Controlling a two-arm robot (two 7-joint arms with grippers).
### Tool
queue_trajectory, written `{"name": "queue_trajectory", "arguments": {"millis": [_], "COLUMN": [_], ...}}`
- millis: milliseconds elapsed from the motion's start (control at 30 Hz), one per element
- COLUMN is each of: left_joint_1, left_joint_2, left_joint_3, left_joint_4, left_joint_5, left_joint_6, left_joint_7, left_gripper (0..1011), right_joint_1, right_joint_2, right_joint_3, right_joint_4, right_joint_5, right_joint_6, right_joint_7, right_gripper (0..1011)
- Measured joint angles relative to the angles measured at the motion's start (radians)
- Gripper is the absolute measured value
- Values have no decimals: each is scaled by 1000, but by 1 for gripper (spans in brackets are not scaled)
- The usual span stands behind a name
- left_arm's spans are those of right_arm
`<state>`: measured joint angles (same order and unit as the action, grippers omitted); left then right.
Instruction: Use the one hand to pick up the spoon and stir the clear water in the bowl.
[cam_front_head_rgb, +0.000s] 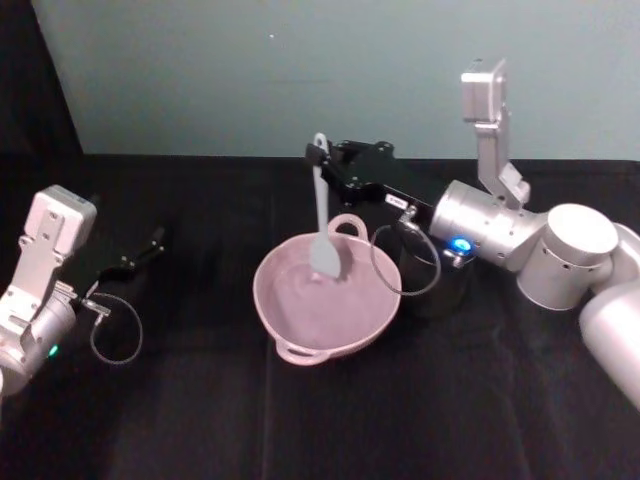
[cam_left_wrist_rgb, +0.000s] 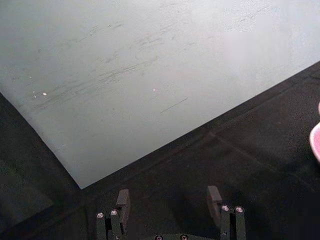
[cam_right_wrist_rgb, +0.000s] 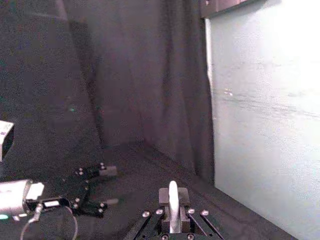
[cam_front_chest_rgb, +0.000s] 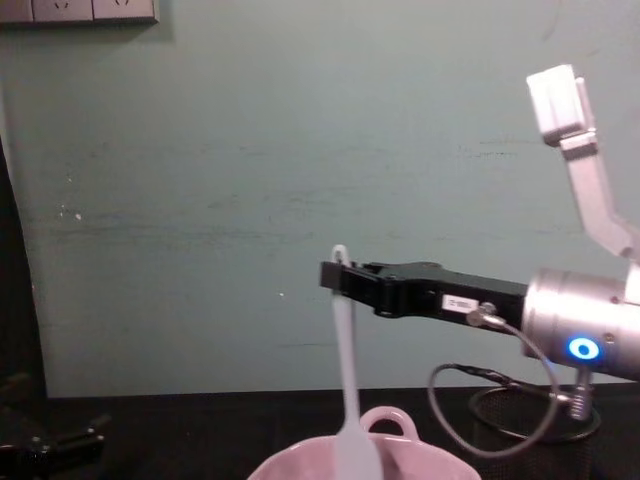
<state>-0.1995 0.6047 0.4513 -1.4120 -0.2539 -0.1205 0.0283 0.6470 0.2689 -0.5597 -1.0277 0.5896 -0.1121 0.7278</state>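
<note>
The pale pink bowl (cam_front_head_rgb: 264, 305) sits mid-table, one loop handle towards me and one at the back. My right gripper (cam_front_head_rgb: 318, 160) reaches in from the right, above the bowl's far side, and is shut on the top of the white spoon's handle (cam_front_chest_rgb: 341, 300). The spoon (cam_front_head_rgb: 322, 225) hangs upright with its flat head down inside the bowl. The right wrist view has the handle tip (cam_right_wrist_rgb: 173, 197) pinched between the fingers. The clear water (cam_front_head_rgb: 310, 315) is barely visible. In the chest view the spoon head shows in front of the bowl's far rim.
My left gripper (cam_front_head_rgb: 152, 243) is parked open low over the black cloth at the left, its fingers (cam_left_wrist_rgb: 123, 199) spread apart. A black wire-mesh cup (cam_front_head_rgb: 438, 285) stands just right of the bowl, under the right arm. A teal wall lies behind the table.
</note>
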Motion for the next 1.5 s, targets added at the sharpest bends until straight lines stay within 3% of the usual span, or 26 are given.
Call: {"name": "queue_trajectory", "arguments": {"millis": [333,500,700,967,1233,1500], "left_joint_1": [0,0,0,0,0,0], "left_joint_2": [0,0,0,0,0,0], "left_joint_3": [0,0,0,0,0,0], "left_joint_4": [0,0,0,0,0,0], "left_joint_5": [0,0,0,0,0,0], "left_joint_6": [0,0,0,0,0,0], "left_joint_7": [0,0,0,0,0,0], "left_gripper": [1011,1011,1011,1011,1011,1011], "right_joint_1": [-126,-159,-174,-143,-63,-2], "right_joint_2": [104,125,121,78,4,-32], "right_joint_3": [33,28,11,-20,-40,-31], "right_joint_4": [-212,-271,-303,-264,-136,-20], "right_joint_5": [-15,-17,-16,-9,0,-2], "right_joint_6": [55,74,81,70,41,15], "right_joint_7": [-61,-65,-60,-28,9,19], "right_gripper": [109,109,109,109,109,109]}}
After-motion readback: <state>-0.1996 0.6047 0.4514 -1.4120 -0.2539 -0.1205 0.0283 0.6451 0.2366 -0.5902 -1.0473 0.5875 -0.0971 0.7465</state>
